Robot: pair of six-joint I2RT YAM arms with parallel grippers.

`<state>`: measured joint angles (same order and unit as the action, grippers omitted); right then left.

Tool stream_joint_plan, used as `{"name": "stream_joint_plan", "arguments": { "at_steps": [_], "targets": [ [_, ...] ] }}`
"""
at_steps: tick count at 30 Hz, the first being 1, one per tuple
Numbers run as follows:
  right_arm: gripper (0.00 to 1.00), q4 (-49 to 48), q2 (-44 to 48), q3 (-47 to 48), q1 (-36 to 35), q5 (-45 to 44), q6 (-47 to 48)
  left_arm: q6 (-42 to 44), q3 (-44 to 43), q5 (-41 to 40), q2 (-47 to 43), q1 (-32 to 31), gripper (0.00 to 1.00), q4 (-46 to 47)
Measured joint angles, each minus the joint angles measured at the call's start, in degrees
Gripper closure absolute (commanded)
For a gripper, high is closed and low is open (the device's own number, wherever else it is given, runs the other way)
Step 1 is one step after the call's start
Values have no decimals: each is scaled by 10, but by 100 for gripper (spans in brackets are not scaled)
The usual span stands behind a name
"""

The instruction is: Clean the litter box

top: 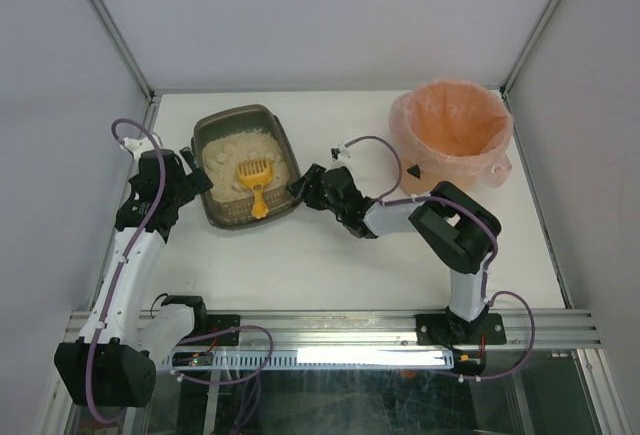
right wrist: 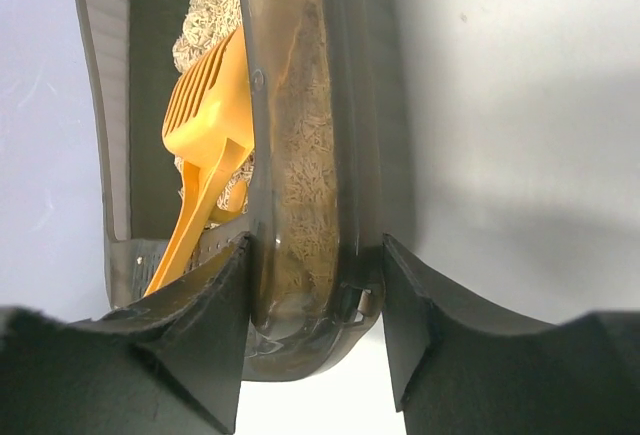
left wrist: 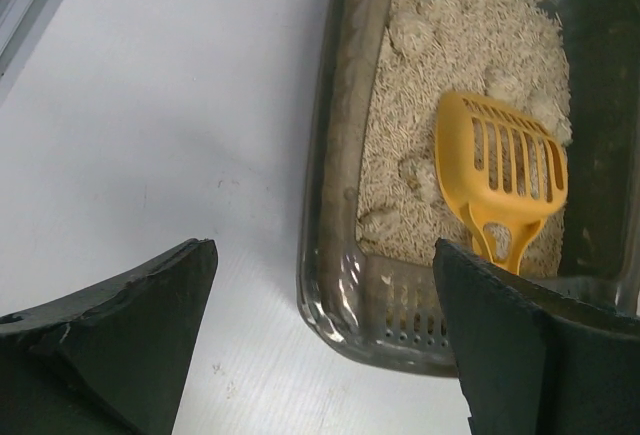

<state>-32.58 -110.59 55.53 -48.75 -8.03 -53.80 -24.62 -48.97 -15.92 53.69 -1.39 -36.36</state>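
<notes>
Litter box (right wrist: 300, 155) rim sits gripped between fingers of the right hand (right wrist: 317, 255).

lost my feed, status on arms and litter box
Left gripper open at litter box corner. Right gripper shut on its rim. Yellow scoop lying in litter.

Shallow dark grey-brown plastic litter box (left wrist: 328, 185), beige granules; yellow slotted plastic scoop (left wrist: 505, 170) lying inside; white table (left wrist: 170, 105); left gripper (left wrist: 325, 255) jaws wide apart

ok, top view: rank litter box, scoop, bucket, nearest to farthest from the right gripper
1. litter box: the right gripper straddles its right rim.
2. scoop: inside the box, further left.
3. bucket: far back right.
</notes>
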Motion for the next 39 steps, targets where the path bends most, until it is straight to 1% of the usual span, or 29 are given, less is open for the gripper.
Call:
{"name": "stream_joint_plan", "arguments": {
  "at_steps": [5, 8, 10, 12, 15, 17, 21, 23, 26, 29, 32, 33, 34, 35, 38, 39],
  "targets": [
    [100, -14, 74, -98, -16, -27, -8, -8, 0, 2, 2, 0, 5, 1],
    [100, -29, 126, -167, -34, -52, -22, -20, 3, 17, 2, 0, 5, 5],
    [100, -35, 163, -212, -42, -67, -31, -26, 10, 36, 2, 0, 6, 10],
    [100, -40, 198, -251, -45, -76, -37, -31, 21, 66, 3, 0, 10, 18],
    [100, -43, 243, -298, -47, -81, -42, -33, 30, 110, 4, -3, 10, 21],
    [100, -46, 270, -327, -47, -83, -46, -34, 31, 120, 4, -18, 10, 22],
    [100, -45, 328, -379, -48, -90, -52, -39, 31, 116, 1, -77, 9, 34],
    [99, -31, 362, -400, -50, -94, -53, -46, 31, 115, 2, -99, 9, 38],
    [99, 6, 416, -423, -55, -101, -56, -53, 31, 114, 8, -106, 8, 46],
    [99, 61, 475, -436, -61, -107, -60, -59, 31, 109, 20, -106, 6, 51],
    [96, 132, 539, -444, -66, -112, -63, -61, 31, 103, 31, -106, 6, 54],
    [95, 151, 558, -446, -67, -115, -64, -61, 30, 102, 34, -106, 6, 56],
    [91, 171, 578, -449, -69, -119, -64, -61, 30, 101, 37, -106, 5, 58],
    [86, 191, 598, -452, -70, -122, -65, -61, 30, 100, 39, -106, 5, 58],
    [65, 236, 645, -459, -71, -126, -67, -61, 25, 99, 47, -106, 1, 60],
    [54, 250, 657, -459, -71, -127, -68, -61, 24, 99, 49, -106, 1, 60]
  ]
}}
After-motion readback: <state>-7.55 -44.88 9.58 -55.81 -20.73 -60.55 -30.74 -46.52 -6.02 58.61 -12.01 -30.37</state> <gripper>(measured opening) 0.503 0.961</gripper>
